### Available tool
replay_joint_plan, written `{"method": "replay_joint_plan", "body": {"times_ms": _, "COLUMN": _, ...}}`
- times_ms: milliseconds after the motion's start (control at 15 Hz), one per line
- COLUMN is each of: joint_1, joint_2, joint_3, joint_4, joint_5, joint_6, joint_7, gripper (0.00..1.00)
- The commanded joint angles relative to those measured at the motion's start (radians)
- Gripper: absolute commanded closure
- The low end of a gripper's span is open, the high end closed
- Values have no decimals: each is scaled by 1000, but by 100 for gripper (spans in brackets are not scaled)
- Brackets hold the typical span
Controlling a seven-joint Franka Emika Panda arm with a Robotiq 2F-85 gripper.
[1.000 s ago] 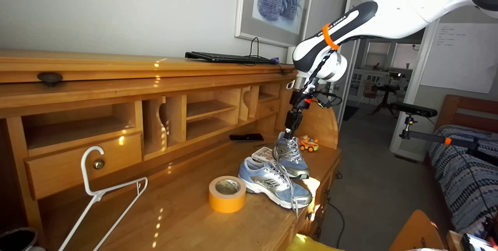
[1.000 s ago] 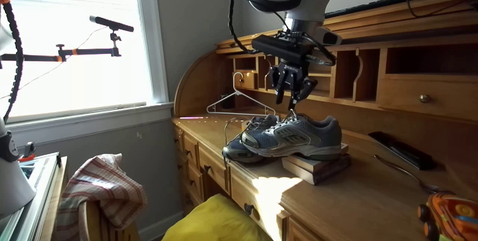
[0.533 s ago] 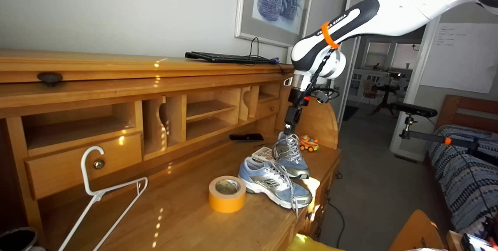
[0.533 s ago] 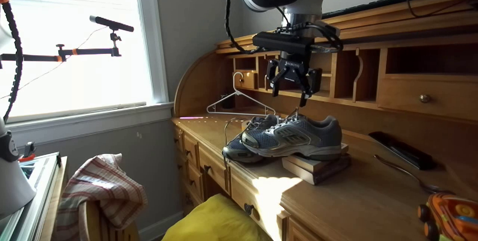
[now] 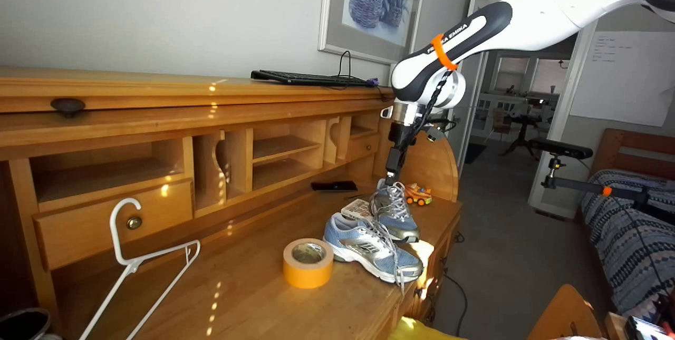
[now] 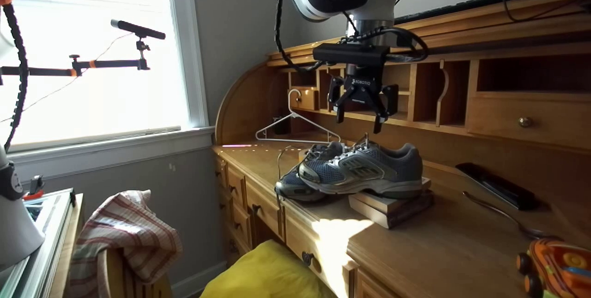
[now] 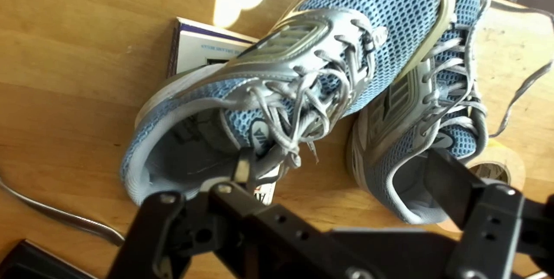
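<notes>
Two blue-and-silver running shoes rest on a wooden desk. The tied shoe point(image 6: 364, 171) has its heel raised on a small stack of books point(image 6: 390, 208); its laces point(image 7: 298, 110) form a loose bow. Beside it lies the second shoe point(image 7: 398, 110), its lace trailing loose. My gripper point(image 6: 358, 123) hangs just above the tied shoe, fingers spread, nothing between them. In the wrist view, one finger point(image 7: 245, 168) overlaps the tied shoe's opening and the other finger point(image 7: 450, 184) overlaps the second shoe's opening. Contact with either shoe cannot be made out.
An orange tape roll point(image 5: 308, 271), a white hanger point(image 5: 132, 263), a black flat object point(image 6: 498, 186), a fork point(image 6: 503, 215) and an orange toy car point(image 6: 561, 265) are on the desk. Cubbyholes point(image 6: 450, 90) rise behind; a keyboard point(image 5: 311, 77) lies on top.
My fingers have spread from partly apart to wide. The wrist has straightened from a tilt, and the arm has shifted slightly. A lace end by the fingertip moved a little; the shoes stayed put.
</notes>
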Motion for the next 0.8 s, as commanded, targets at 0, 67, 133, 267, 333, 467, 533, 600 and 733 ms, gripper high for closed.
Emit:
{"method": "replay_joint_plan", "body": {"times_ms": 0, "joint_1": -2, "joint_2": 6, "joint_3": 4, "joint_4": -12, "joint_5": 0, "joint_6": 6, "joint_7": 3, "gripper": 0}}
{"method": "replay_joint_plan", "body": {"times_ms": 67, "joint_1": -3, "joint_2": 8, "joint_3": 6, "joint_4": -12, "joint_5": 5, "joint_6": 3, "joint_7": 4, "gripper": 0}}
{"method": "replay_joint_plan", "body": {"times_ms": 133, "joint_1": -4, "joint_2": 9, "joint_3": 8, "joint_4": -13, "joint_5": 9, "joint_6": 2, "joint_7": 3, "gripper": 1}}
{"method": "replay_joint_plan", "body": {"times_ms": 267, "joint_1": -6, "joint_2": 11, "joint_3": 12, "joint_4": -15, "joint_5": 19, "joint_6": -1, "joint_7": 6, "gripper": 4}}
{"method": "replay_joint_plan", "body": {"times_ms": 333, "joint_1": -6, "joint_2": 12, "joint_3": 13, "joint_4": -17, "joint_5": 23, "joint_6": -2, "joint_7": 10, "gripper": 8}}
{"method": "replay_joint_plan", "body": {"times_ms": 467, "joint_1": -8, "joint_2": 16, "joint_3": 15, "joint_4": -19, "joint_5": 35, "joint_6": -15, "joint_7": 20, "gripper": 12}}
{"method": "replay_joint_plan", "body": {"times_ms": 533, "joint_1": -7, "joint_2": 18, "joint_3": 13, "joint_4": -21, "joint_5": 38, "joint_6": -15, "joint_7": 30, "gripper": 10}}
{"method": "replay_joint_plan", "body": {"times_ms": 600, "joint_1": -11, "joint_2": 20, "joint_3": 15, "joint_4": -22, "joint_5": 47, "joint_6": -21, "joint_7": 34, "gripper": 13}}
{"method": "replay_joint_plan", "body": {"times_ms": 733, "joint_1": -14, "joint_2": 27, "joint_3": 13, "joint_4": -17, "joint_5": 60, "joint_6": -35, "joint_7": 59, "gripper": 12}}
